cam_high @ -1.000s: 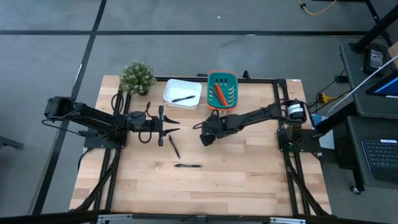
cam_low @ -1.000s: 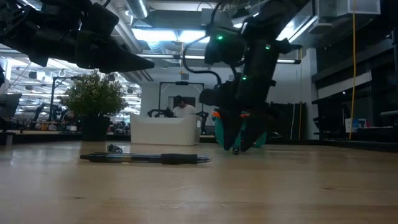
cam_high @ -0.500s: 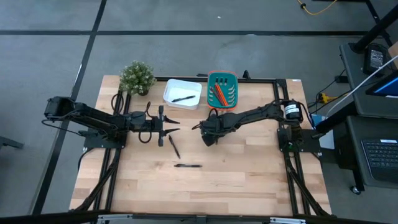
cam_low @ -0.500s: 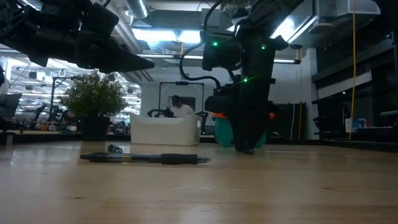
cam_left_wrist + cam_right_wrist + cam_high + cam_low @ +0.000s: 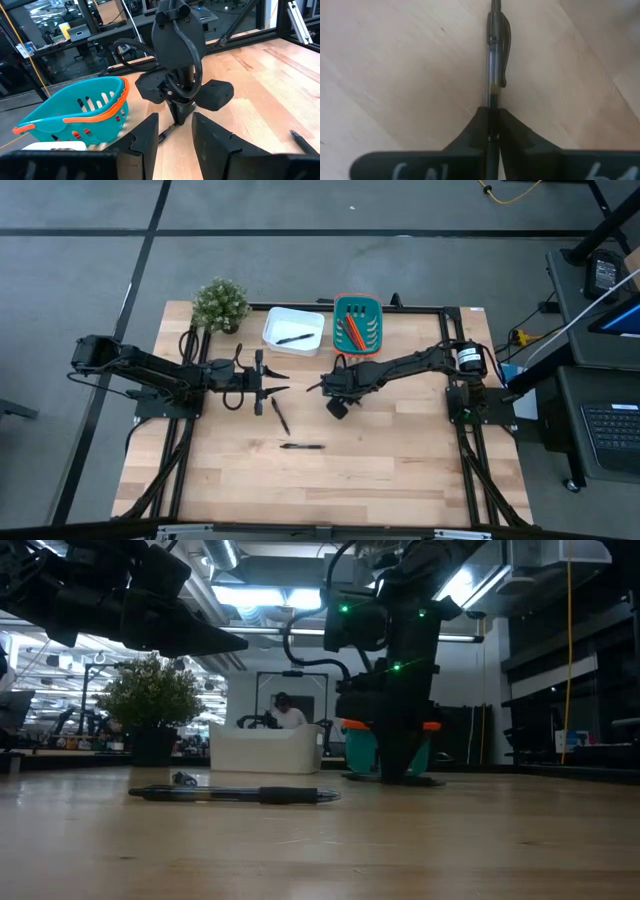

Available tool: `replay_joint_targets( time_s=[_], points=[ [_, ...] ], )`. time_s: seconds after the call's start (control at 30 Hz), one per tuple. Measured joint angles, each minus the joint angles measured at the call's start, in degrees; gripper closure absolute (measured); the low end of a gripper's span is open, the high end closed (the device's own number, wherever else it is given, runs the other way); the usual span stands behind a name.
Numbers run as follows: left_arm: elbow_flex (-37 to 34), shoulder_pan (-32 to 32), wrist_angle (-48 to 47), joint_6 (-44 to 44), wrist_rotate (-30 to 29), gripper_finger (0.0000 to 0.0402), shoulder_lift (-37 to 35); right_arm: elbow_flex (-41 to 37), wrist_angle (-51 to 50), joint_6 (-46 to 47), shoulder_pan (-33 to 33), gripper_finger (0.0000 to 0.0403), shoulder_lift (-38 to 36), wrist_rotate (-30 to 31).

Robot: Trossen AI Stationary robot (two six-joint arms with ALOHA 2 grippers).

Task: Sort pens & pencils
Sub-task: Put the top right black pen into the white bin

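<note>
1. Pinching a pen (image 5: 495,65) between its two dark fingers (image 5: 470,132), the right tool (image 5: 335,402) is down at the wooden worktop (image 5: 400,470), near the middle and a little toward the far edge; the pen lies flat on the wood, its clip end pointing away from the fingers.
2. Just beyond that tool, at the far edge, stands a teal basket (image 5: 357,323) with an orange rim, holding the orange-red pencils (image 5: 352,332).
3. Beside the basket, also at the far edge, sits a white tray (image 5: 293,330) with one black pen (image 5: 293,338) in it.
4. Hovering left of centre, the left tool (image 5: 272,387) has its fingers spread, with nothing between them.
5. A second loose pen (image 5: 280,417) lies on the worktop just in front of the left tool, slanted.
6. A third loose pen (image 5: 301,446) lies nearer the front edge, roughly parallel to it.
7. A small potted plant (image 5: 220,304) stands near the far left corner.
</note>
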Motion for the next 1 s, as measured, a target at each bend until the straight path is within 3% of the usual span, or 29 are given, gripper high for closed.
replay_joint_targets(
  time_s=[0.3, 0.5, 1.0],
  points=[
    [0.0, 0.0, 0.0, -0.66, 0.0, 0.0289, 0.0, -0.34, 2.21, -6.08, 0.11, 0.0378, -1.09, -0.45],
    [0.0, 0.0, -0.05, -0.73, 0.02, 0.0289, 0.0, -0.43, 6.12, -10.31, 0.57, 0.0378, -5.65, -1.86],
    [0.02, 0.07, 0.01, -1.16, -0.02, 0.0289, 0.0, -0.31, 11.26, -16.58, 6.15, 0.0378, -15.69, 12.08]
  ],
)
